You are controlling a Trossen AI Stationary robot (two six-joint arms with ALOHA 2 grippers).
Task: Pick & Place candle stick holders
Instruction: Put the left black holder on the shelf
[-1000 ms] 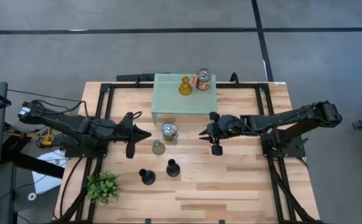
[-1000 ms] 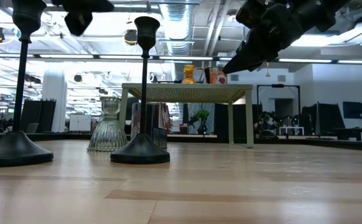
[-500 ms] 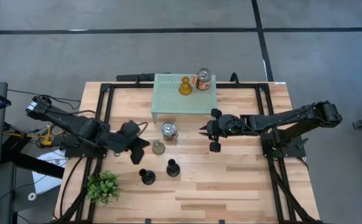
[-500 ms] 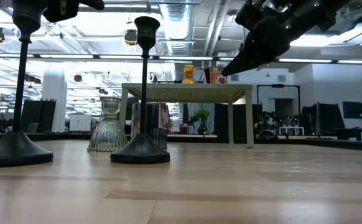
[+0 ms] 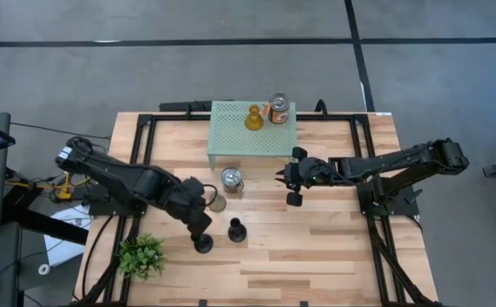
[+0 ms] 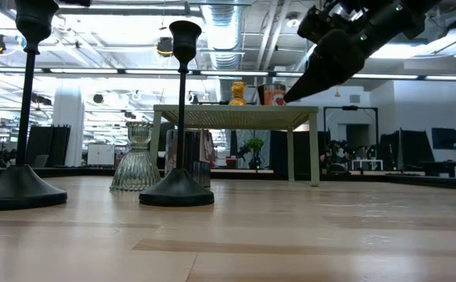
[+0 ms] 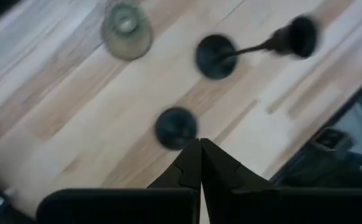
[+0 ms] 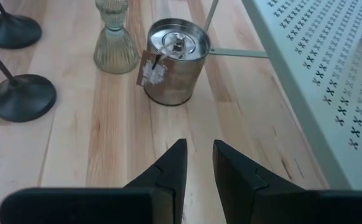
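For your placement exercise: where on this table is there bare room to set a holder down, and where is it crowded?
Free: the table on the near right side, and the rack top's left part. Crowded: around the silvery jar, ribbed glass holder and two black holders, under the left gripper.

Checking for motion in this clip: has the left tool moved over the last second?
Yes. In the high view the left tool has swung away from the mint-green rack toward the table's near edge, now over a black holder.

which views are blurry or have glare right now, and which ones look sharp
Left wrist view: motion-smeared; the two black holders and the grey-olive holder have soft edges. Right wrist view: sharp, with bright reflections on the silvery jar holder. Low view: ceiling lights behind leave the near black holder and the right end effector as dark silhouettes. High view: evenly lit, crisp, soft shadows under the mint-green rack.
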